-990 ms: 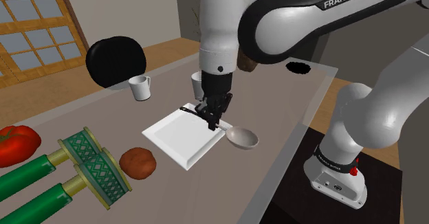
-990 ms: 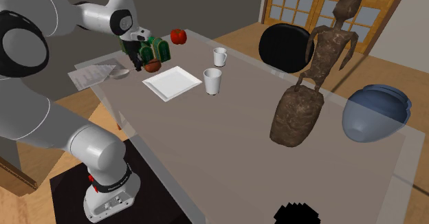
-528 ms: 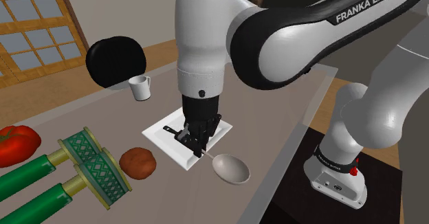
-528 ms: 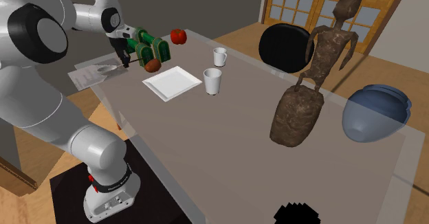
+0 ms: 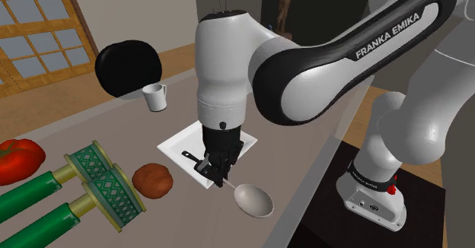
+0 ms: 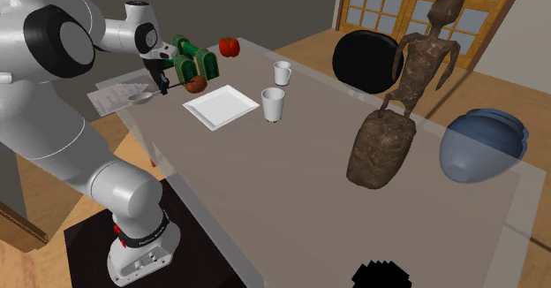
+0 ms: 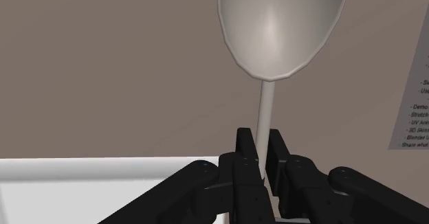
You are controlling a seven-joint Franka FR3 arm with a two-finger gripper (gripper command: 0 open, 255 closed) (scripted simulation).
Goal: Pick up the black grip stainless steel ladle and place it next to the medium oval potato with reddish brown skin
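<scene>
My gripper (image 5: 215,166) is shut on the ladle's thin stem, over the near corner of the white plate (image 5: 176,143). The ladle's pale bowl (image 5: 253,200) sticks out past the fingers toward the table's near edge, and its black handle end (image 5: 190,157) shows over the plate. In the wrist view the bowl (image 7: 282,23) and stem run straight out from between the clasped fingers (image 7: 244,150). The reddish-brown potato (image 5: 152,180) lies on the table to the shoulder view's left of the gripper, apart from it. From the second exterior view the gripper (image 6: 162,85) hangs beside the potato (image 6: 195,84).
Two green bottle-like objects (image 5: 84,186) and a tomato (image 5: 17,159) lie beyond the potato. A white mug (image 5: 155,96) and a black round object (image 5: 127,68) stand behind the plate. A second cup (image 6: 273,104), a brown statue (image 6: 402,101) and a blue vase (image 6: 484,143) stand farther along.
The gripper has carried the ladle from the plate's right edge toward the shoulder view's lower left, nearer the potato. The arm now hides the second cup in the shoulder view.
</scene>
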